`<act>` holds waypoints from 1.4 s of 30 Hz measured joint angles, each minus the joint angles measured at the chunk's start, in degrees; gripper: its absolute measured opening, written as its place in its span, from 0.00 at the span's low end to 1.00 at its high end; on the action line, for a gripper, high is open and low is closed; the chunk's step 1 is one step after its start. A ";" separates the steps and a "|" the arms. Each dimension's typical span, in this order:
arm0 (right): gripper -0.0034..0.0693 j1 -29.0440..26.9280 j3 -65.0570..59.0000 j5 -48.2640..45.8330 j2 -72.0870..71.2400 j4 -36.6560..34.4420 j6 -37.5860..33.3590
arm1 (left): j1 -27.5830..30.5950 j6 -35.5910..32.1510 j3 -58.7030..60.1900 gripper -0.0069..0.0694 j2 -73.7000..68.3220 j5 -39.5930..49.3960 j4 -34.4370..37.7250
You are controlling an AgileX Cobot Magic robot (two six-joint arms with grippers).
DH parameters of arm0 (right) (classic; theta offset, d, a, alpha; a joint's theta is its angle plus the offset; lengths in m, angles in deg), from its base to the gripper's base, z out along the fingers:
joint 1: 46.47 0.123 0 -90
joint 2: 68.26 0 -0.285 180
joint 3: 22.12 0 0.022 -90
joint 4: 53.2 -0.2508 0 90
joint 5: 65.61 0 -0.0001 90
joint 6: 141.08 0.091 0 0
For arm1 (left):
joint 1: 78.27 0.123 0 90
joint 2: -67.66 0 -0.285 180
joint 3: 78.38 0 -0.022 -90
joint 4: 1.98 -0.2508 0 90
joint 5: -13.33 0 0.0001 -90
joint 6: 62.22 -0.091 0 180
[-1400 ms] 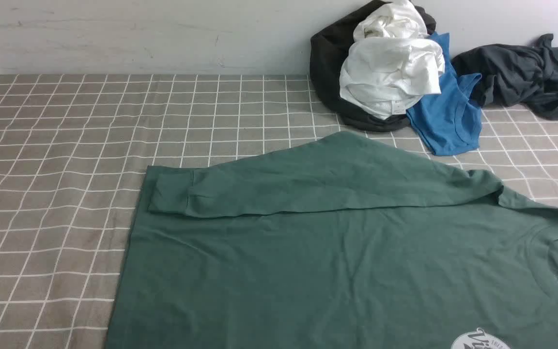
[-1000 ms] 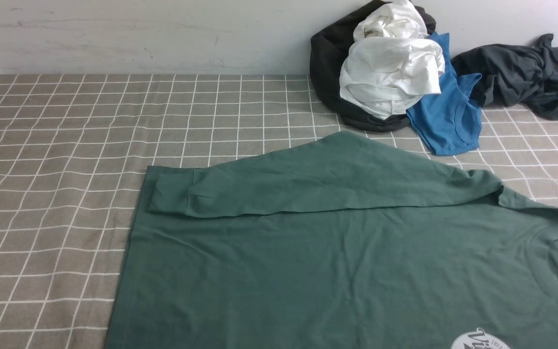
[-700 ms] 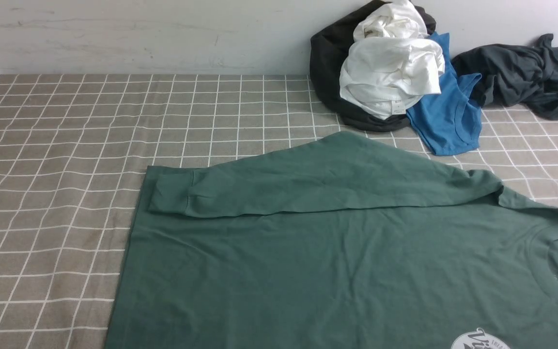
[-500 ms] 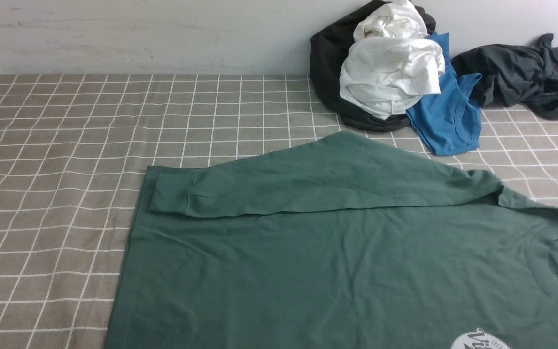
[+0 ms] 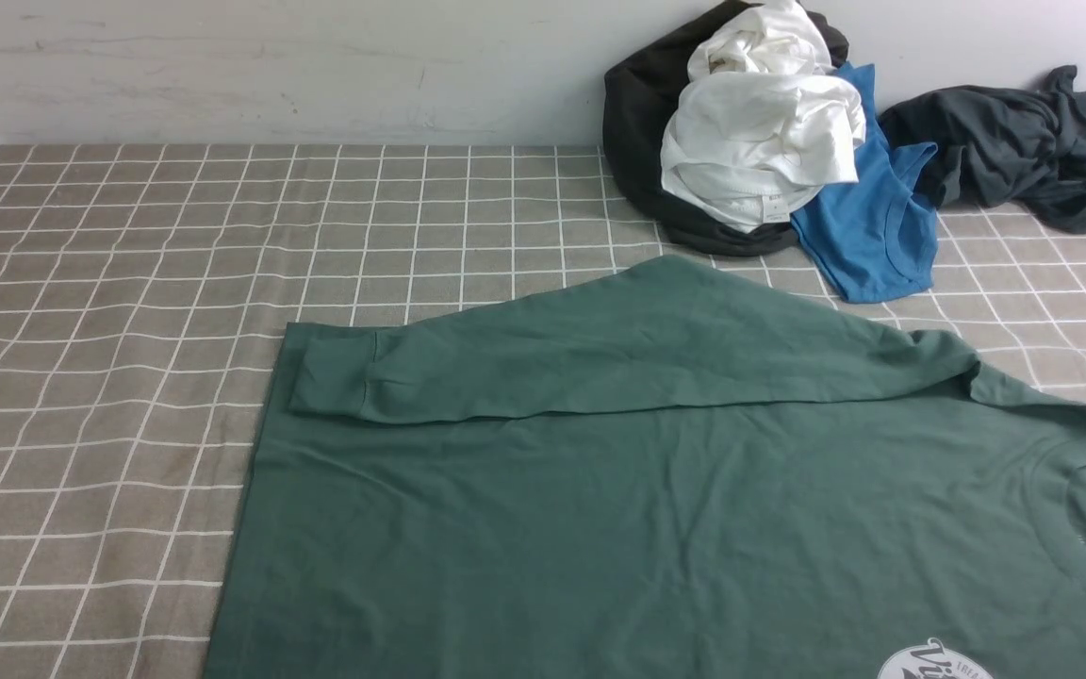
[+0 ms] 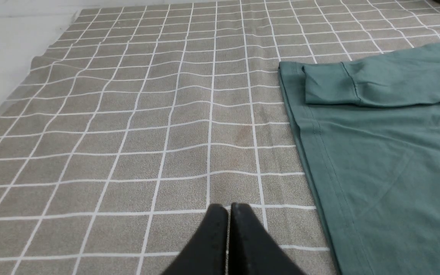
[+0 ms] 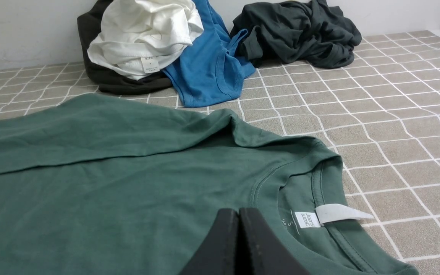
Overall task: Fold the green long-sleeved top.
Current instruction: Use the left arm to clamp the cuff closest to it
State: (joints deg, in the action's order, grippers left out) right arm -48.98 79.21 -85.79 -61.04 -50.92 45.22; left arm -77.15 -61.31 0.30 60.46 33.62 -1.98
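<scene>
Nothing's shifted in the last sec or so: the green long-sleeved top lies exactly as it did, flat on the checked tablecloth, one sleeve already laid across the body w/ its cuff near the hem corner. So no progress on the fold right now. I read this as a pause btw steps, w/ the rest of the folding still to do.

My left gripper has its fingers pressed together, pinching nothing. It sits over bare tablecloth. The top's hem edge runs just beside it, on the side toward my other arm, and the cuff is ahead of it and further that way. The tips don't touch the cloth.

My right gripper is likewise pressed together and empty. It's over the top's chest area, w/ the collar and white neck tag just ahead and a bit outward. Contact w/ the fabric: none.

Well ahead of the right gripper, by the wall, is a heap: white garment, blue tee, dark garment. All are apart from my top.
</scene>
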 joint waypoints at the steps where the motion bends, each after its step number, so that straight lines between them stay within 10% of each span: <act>1: 0.03 0.00 0.00 0.00 0.00 0.00 0.00 | 0.00 0.00 0.00 0.08 0.00 -0.01 0.00; 7: 0.03 0.00 0.00 -0.11 0.00 -3.83 0.00 | 0.00 2.40 0.00 0.08 0.00 -0.12 3.51; 15: 0.03 0.00 0.00 -0.86 0.00 -39.56 11.43 | 0.00 21.49 0.00 0.08 0.00 -1.35 42.80; 20: 0.03 0.00 0.05 -0.34 0.00 -49.77 11.50 | 0.00 19.05 0.00 0.08 0.00 -1.35 49.00; 26: 0.03 0.00 0.11 -1.33 0.00 -48.16 4.51 | 0.00 12.91 -0.43 0.08 0.00 -1.30 50.35; 33: 0.03 0.00 10.86 -6.12 2.96 -41.02 -9.80 | 0.00 -12.19 -13.30 0.08 -3.27 4.90 48.95; 42: 0.03 4.08 39.59 -21.22 31.11 -15.35 -17.79 | -0.32 -24.53 -39.50 0.08 -32.25 33.49 26.50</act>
State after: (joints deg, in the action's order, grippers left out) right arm -44.89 118.80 -107.01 -29.93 -66.27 27.43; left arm -77.47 -85.83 -39.20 28.20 67.11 24.53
